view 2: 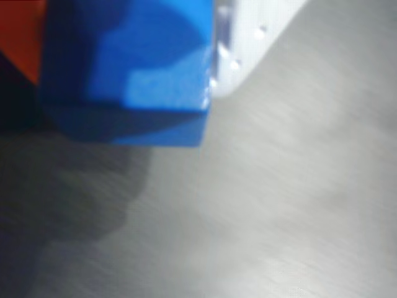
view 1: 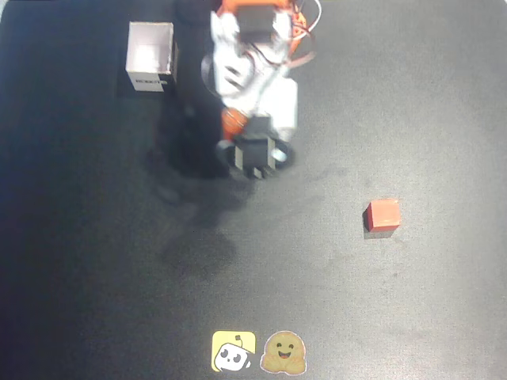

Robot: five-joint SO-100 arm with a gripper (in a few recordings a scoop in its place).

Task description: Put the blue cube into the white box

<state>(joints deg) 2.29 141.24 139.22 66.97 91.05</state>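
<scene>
One blue cube point(view 2: 130, 68) gripped between the jaws, well apart from white box point(view 1: 150, 57).

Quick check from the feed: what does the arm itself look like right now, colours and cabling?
In the overhead view the arm is white and orange, with thin pale cables looping near its top and a dark, blocky end. In the wrist view one finger is orange-red, the other white with small holes.

A dark table point(view 1: 95, 277) carries the white box point(view 1: 150, 57), a red-orange cube point(view 1: 383, 214) and two stickers point(view 1: 258, 351).
</scene>
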